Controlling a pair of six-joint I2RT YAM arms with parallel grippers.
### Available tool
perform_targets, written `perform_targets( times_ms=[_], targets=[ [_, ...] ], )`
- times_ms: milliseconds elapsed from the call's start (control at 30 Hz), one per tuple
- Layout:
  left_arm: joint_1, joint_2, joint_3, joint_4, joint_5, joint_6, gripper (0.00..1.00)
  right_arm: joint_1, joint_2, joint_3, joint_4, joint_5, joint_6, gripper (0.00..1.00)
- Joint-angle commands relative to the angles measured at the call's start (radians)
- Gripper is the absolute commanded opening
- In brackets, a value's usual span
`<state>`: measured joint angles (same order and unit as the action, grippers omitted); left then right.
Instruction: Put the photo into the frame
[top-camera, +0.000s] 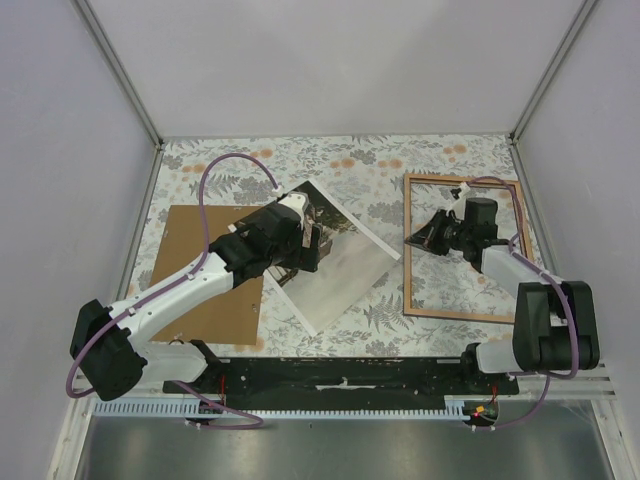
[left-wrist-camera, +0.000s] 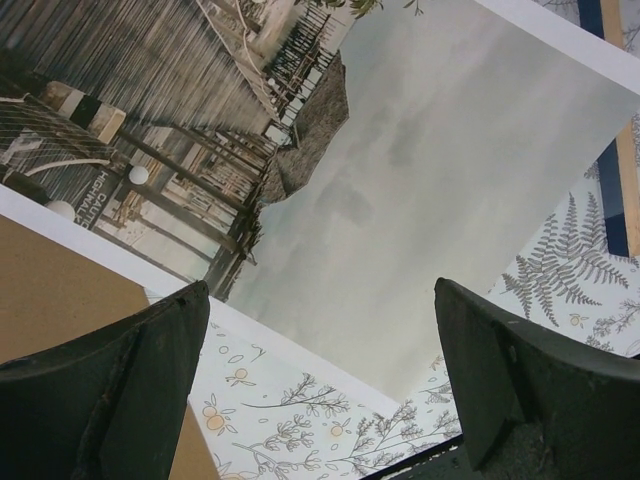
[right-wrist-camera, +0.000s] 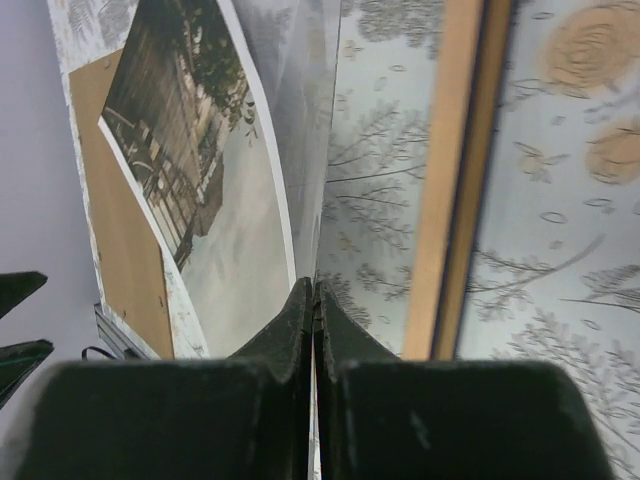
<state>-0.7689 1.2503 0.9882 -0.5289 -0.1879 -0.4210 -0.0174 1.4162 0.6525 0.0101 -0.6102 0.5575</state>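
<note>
The photo (top-camera: 345, 265), a glossy print of a wooden pier and huts under a grey sky with a white border, lies picture-up and skewed at mid-table. Its right corner is just beside the frame (top-camera: 450, 316), a thin rectangle with its light wood back up. The left gripper (left-wrist-camera: 320, 340) hangs over the print, fingers spread wide. The right gripper (right-wrist-camera: 314, 300), above the frame's left part, has its fingers pressed together. A flat brown fibreboard panel (top-camera: 195, 270) lies left on the floral tablecloth (top-camera: 400, 160).

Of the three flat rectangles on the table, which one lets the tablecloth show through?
The frame, at the right: the floral cloth shows inside its wooden border. The photo and brown panel hide it.
</note>
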Motion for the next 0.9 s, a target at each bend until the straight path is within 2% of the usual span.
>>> perform_targets(
  times_ms=[0, 333, 533, 867],
  targets=[
    [0.011, -0.011, 0.020, -0.011, -0.057, -0.001, 1.00, 0.094, -0.071, 0.074, -0.008, -0.011, 0.041, 0.00],
    [0.089, -0.009, 0.035, -0.103, -0.226, -0.088, 1.00, 0.336, -0.126, 0.219, -0.087, 0.137, 0.105, 0.00],
    [0.178, -0.014, 0.012, -0.120, -0.183, -0.127, 1.00, 0.343, -0.195, 0.298, -0.242, 0.329, 0.038, 0.00],
    [0.200, -0.025, -0.003, -0.085, -0.095, -0.127, 1.00, 0.343, -0.232, 0.463, -0.427, 0.475, -0.094, 0.00]
  ],
)
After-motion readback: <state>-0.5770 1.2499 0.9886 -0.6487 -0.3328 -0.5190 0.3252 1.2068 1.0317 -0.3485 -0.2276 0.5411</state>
